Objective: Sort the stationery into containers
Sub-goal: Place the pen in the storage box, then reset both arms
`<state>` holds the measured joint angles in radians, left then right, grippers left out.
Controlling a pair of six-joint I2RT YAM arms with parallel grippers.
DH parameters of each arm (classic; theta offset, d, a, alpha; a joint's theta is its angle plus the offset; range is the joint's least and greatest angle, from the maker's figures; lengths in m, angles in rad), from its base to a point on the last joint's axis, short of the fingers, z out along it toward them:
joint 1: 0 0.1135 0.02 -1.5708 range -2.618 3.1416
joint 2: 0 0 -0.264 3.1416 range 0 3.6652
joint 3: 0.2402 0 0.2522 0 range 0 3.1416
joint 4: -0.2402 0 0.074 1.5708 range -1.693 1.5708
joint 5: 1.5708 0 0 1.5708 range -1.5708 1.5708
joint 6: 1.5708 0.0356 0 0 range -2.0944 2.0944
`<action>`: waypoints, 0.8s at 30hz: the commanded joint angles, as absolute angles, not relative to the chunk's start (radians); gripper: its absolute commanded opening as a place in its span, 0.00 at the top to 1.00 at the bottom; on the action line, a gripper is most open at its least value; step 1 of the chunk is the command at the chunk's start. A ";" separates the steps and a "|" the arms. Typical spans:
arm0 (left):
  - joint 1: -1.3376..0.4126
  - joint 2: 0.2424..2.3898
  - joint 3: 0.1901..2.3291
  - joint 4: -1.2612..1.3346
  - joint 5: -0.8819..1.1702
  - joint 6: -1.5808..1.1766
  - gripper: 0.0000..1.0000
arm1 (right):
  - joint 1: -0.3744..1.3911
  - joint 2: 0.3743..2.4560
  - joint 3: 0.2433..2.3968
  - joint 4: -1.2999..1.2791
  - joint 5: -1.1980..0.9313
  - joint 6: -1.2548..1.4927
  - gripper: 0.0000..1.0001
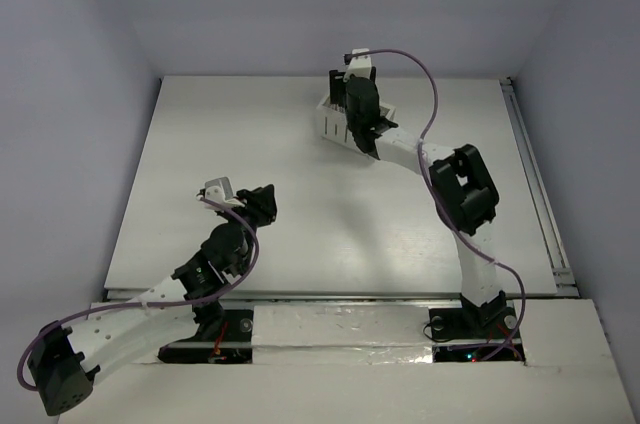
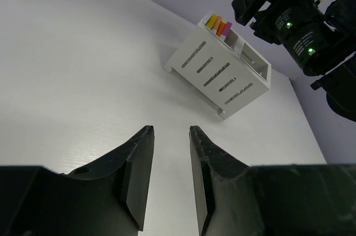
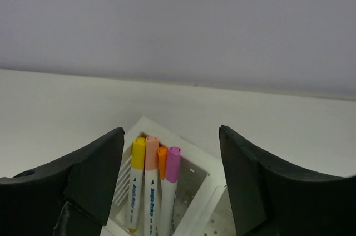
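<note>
The white slotted container (image 1: 329, 121) stands at the back of the table. In one of its compartments several white pens stand upright: yellow cap (image 3: 137, 161), peach-pink cap (image 3: 151, 155), orange cap (image 3: 162, 161), purple cap (image 3: 173, 163). My right gripper (image 3: 171, 130) hangs straight over them, open wide, holding nothing. From the left wrist view the container (image 2: 219, 74) shows its slotted side, pen caps (image 2: 218, 25) poking out, and the right gripper (image 2: 289, 16) above it. My left gripper (image 2: 171, 128) is open and empty, high over bare table at the front left (image 1: 262, 202).
The container's second compartment (image 3: 236, 214) lies to the right of the pens and shows a dotted floor. A metal rail (image 1: 540, 194) runs along the table's right edge. Pale walls enclose the table on three sides.
</note>
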<state>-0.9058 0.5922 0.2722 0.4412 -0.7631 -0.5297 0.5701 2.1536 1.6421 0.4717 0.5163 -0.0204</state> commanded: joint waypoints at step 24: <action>-0.900 0.451 0.570 0.140 -0.632 -0.635 0.23 | 0.572 0.680 0.681 0.217 0.544 0.371 0.43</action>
